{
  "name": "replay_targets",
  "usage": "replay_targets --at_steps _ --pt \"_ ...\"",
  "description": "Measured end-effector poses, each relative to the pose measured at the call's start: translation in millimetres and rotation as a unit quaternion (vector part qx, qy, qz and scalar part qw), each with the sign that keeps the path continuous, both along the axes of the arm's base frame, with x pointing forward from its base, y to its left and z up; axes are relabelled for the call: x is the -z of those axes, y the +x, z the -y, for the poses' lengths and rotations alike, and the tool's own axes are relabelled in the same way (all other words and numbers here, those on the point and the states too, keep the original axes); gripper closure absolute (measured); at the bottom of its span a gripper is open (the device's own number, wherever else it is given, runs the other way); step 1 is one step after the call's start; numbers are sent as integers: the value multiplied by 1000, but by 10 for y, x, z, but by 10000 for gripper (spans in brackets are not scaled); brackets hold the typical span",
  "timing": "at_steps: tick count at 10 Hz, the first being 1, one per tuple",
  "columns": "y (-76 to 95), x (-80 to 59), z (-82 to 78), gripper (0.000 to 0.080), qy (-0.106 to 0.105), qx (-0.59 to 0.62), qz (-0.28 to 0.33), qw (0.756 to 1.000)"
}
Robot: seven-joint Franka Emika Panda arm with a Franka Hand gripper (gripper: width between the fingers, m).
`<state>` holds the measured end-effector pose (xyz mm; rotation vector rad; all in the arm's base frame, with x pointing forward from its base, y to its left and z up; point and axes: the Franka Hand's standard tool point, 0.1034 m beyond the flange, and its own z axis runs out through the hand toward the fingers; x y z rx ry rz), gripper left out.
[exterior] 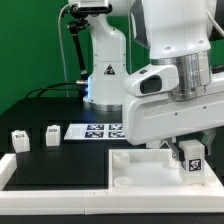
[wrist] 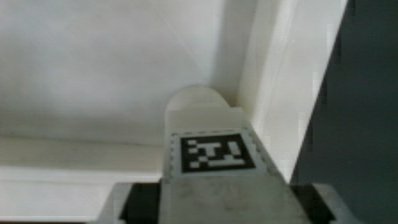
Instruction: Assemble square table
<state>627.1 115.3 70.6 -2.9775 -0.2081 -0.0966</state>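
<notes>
My gripper (exterior: 188, 150) is shut on a white stubby leg (exterior: 191, 163) with a black-and-white tag and holds it over the white square tabletop (exterior: 140, 165) near its corner on the exterior view's right. In the wrist view the leg (wrist: 217, 150) points its rounded tip into the inner corner of the tabletop (wrist: 89, 70), beside the raised edge (wrist: 270, 60). The grey fingers (wrist: 134, 203) press on both sides of the leg. Whether the tip touches the panel cannot be told. Two more tagged legs (exterior: 20, 140) (exterior: 52, 133) stand on the black table at the exterior view's left.
The marker board (exterior: 100, 130) lies behind the tabletop. White border rails (exterior: 40, 178) run along the front and left of the table. The robot base (exterior: 105, 70) stands at the back with cables to its left.
</notes>
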Motion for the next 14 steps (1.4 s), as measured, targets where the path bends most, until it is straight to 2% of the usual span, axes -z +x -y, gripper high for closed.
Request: replay_targets --at_steps 3,5,7,10,11,13,14 --pt "3 -6 -9 508 7 120 -18 993" --pt "-13 -14 -21 508 9 316 -51 947" --pt "-12 15 -17 508 34 461 -80 883" --pt "-21 22 -84 508 53 608 -113 784" --pt "-22 19 -107 508 55 638 -119 759" --pt "-20 20 -95 508 62 663 -128 735" --pt "-21 21 -96 508 62 659 -127 739"
